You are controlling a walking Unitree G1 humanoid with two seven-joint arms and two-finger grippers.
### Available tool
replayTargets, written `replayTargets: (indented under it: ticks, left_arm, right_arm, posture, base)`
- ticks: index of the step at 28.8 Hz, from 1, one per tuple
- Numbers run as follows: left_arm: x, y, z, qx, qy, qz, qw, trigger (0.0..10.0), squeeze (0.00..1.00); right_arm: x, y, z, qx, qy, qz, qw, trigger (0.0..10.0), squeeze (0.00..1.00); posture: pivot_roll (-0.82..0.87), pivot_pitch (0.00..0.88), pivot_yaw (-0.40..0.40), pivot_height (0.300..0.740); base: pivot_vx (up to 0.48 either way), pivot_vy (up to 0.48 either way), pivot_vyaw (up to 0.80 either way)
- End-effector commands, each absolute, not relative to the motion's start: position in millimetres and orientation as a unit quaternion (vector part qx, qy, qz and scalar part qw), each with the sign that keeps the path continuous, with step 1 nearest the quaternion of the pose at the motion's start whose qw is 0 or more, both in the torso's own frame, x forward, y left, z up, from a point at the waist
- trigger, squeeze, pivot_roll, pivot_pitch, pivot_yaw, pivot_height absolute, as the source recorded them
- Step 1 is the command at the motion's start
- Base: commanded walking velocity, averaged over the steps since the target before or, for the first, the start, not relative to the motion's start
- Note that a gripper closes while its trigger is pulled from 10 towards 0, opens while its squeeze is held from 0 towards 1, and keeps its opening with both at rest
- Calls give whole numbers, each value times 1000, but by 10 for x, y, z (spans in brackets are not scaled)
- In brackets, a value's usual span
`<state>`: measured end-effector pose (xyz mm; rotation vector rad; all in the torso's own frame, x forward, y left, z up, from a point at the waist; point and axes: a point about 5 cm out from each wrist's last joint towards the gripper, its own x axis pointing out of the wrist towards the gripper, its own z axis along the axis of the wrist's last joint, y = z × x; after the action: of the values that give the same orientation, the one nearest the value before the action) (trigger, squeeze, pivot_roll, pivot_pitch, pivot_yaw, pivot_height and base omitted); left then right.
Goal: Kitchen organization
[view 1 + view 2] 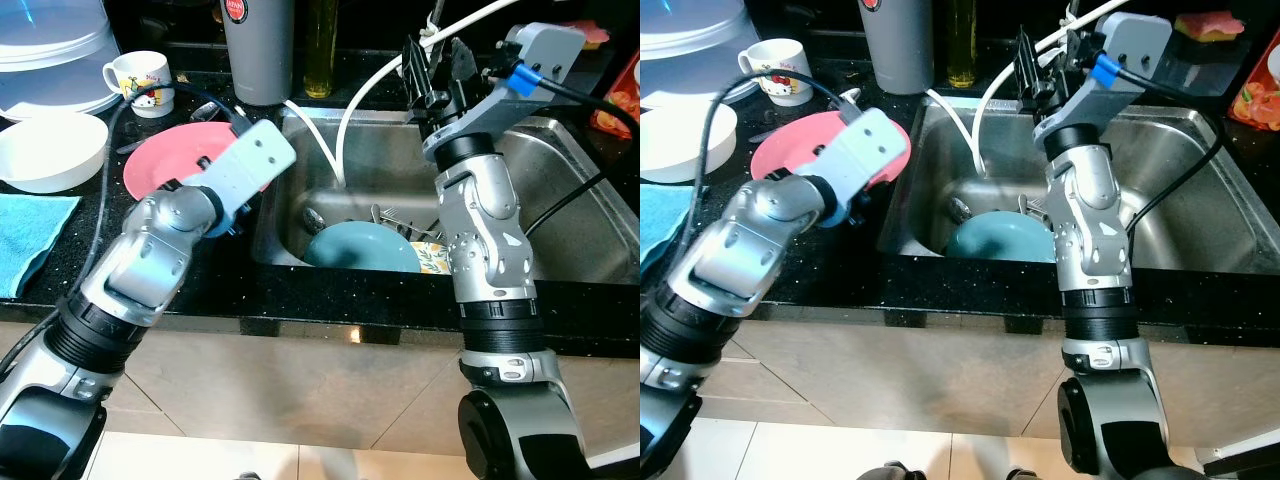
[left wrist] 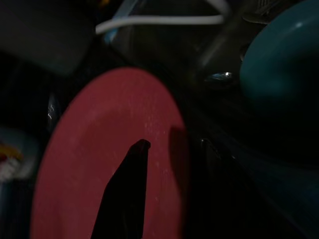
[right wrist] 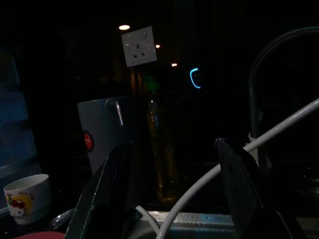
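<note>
Glossy round pink plate [image 1: 170, 160] beside steel sink [image 1: 560, 200], speckled black counter [image 1: 70, 270]

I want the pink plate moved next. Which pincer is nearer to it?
Left. The left pincer hangs right over the pink plate; the right pincer is raised above the sink.
</note>
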<state>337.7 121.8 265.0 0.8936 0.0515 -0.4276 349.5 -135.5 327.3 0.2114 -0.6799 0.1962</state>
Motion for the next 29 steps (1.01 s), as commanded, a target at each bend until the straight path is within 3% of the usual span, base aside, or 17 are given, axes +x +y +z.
replayTargets:
  ticks: [1, 9, 21, 25, 27, 28, 29]
  left_arm:
    - [3335, 1170, 2629, 469, 4, -214, 857, 10000, 0]
    - [3363, 1266, 2504, 547, 25, -202, 812, 10000, 0]
    - [3434, 1340, 2400, 578, 31, -179, 796, 10000, 0]
    - [3467, 1382, 2386, 599, 27, -160, 784, 9490, 0]
    - [3490, 1415, 2368, 611, 25, -150, 777, 3529, 0]
    - [3493, 1423, 2360, 613, 25, -148, 776, 3529, 0]
    - [3495, 1424, 2359, 614, 24, -147, 775, 1529, 0]
  right_arm:
    - [3446, -1371, 3288, 101, -333, 94, 933, 10000, 0]
    - [3388, -1386, 3243, 96, -317, 86, 940, 10000, 0]
    - [3384, -1420, 3218, 93, -303, 78, 945, 10000, 0]
    - [3384, -1425, 3217, 94, -301, 76, 946, 10000, 0]
    - [3385, -1429, 3214, 94, -300, 74, 946, 10000, 0]
    - [3385, -1431, 3211, 95, -299, 74, 947, 10000, 0]
    - [3385, -1433, 3208, 95, -298, 74, 947, 10000, 0]
  posture:
    - [162, 87, 20, 740]
    - [154, 71, 19, 740]
    - [149, 75, 16, 740]
    - [144, 79, 17, 740]
    - [143, 82, 17, 740]
    - [143, 82, 17, 740]
    - [146, 83, 16, 740]
  base:
    - [0, 0, 0]
    - [0, 0, 0]
    - [0, 0, 0]
    - [0, 0, 0]
    - [0, 0, 0]
    - [0, 0, 0]
    - [0, 0, 0]
